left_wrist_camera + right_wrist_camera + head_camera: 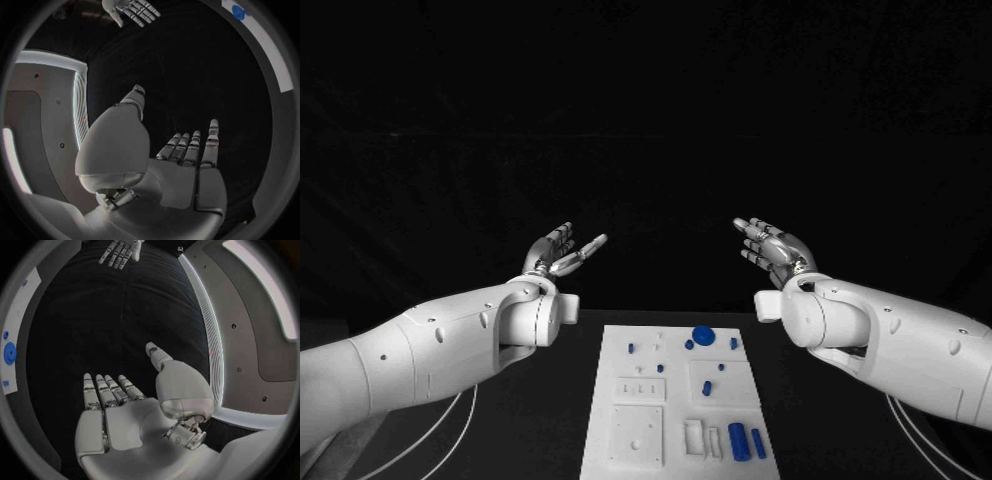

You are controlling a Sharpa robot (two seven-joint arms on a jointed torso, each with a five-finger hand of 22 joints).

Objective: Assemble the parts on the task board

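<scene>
The black table [574,400] merges with the dark backdrop, so its far edge is hard to make out. The white task board [678,440] lies in the middle of it, running toward the robot; its near end is cut off at the bottom of the head view, and in the wrist views it shows as a strip at the rim, the left wrist [269,47] and the right wrist [14,340]. The left hand [560,252] and the right hand [773,248] are raised above and beyond the board's far end, well apart from it and from each other, palms turned inward, fingers spread and holding nothing. Each also appears small in the other's wrist view. The blue parts sit on the board: a round disc [702,334] near the far end, two cylinders [738,441] side by side at the near right, and small pegs [708,388] between, too small to tell their shapes. No writing can be read on the board
</scene>
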